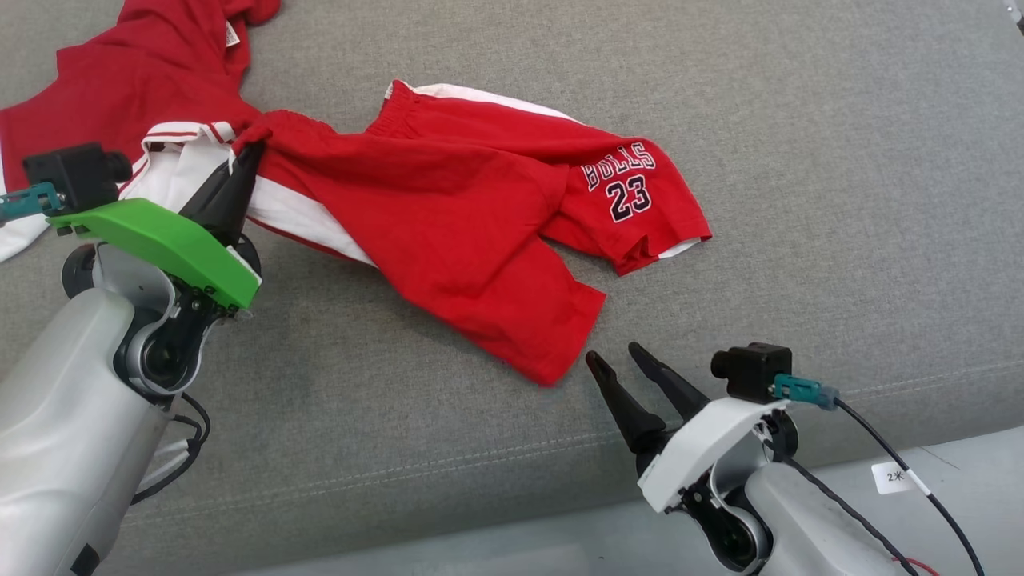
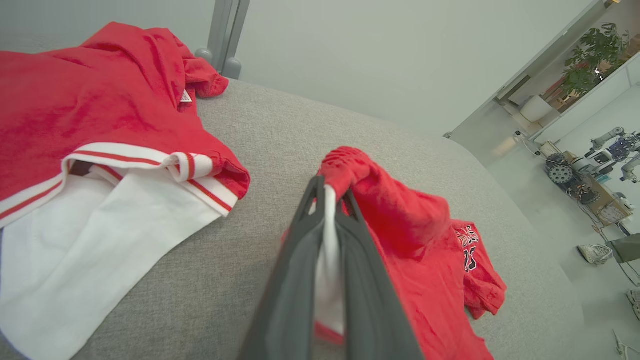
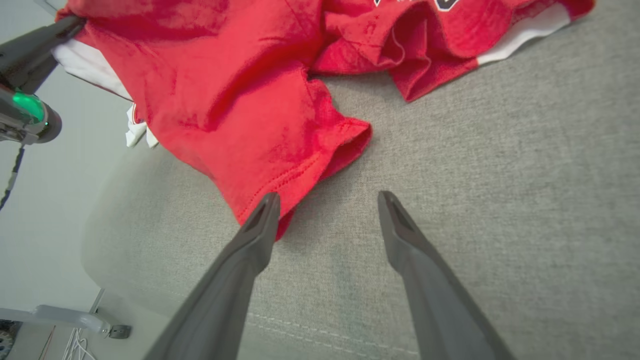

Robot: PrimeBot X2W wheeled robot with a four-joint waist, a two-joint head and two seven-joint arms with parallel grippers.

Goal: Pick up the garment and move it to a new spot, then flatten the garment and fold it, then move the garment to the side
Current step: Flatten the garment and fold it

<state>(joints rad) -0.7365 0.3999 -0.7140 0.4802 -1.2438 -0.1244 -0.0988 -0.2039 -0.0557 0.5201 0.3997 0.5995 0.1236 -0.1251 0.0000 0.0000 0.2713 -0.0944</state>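
**Garment lying pinched at one end, free hem by your open right fingers**

Garment (image 1: 448, 216), a pair of red shorts, is lying crumpled on the grey cushion (image 1: 800, 160). Its long axis is running from upper left in the head view down toward the lower right. Your left gripper (image 1: 250, 156) is clamping one bunched end of it. The fingers are pressing fully together, with red and white cloth showing between them in the left wrist view. Your right gripper (image 1: 614, 354) is hovering spread wide and holding nothing. The nearest leg hem (image 1: 552, 368) is lying just beside its tips, slightly to their left. In the right wrist view, that hem is reaching one finger, not the gap. So you are probably needing to shift the right arm, the nearer one, left before closing. A second red top (image 1: 120, 88) is lying close behind the left gripper, and you are risking snagging it.
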